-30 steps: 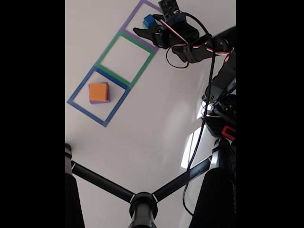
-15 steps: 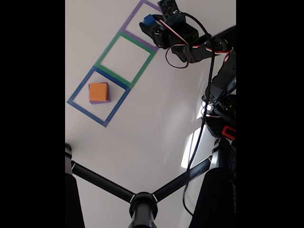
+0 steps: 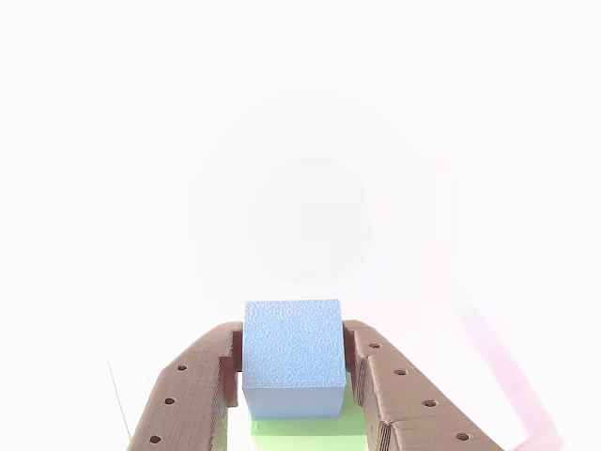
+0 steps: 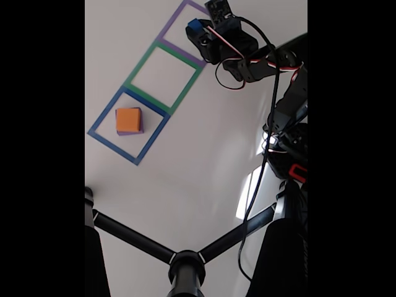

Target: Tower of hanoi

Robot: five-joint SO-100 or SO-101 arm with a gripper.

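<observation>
Gripping textured blue cube, jaws closed.

The green square lies bare and passable, while the orange cube blocks the blue square.

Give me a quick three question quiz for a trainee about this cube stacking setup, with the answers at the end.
1. True or false: the gripper is shut on the blue cube.
2. Which taped square holds the orange cube: A purple, B green, C blue?
3. Fill in: in the fixed view, the green square lies ____ the purple square and the blue square.

Key
1. True; in the other view both fingers press the cube's sides.
2. C, the blue square.
3. between
</observation>
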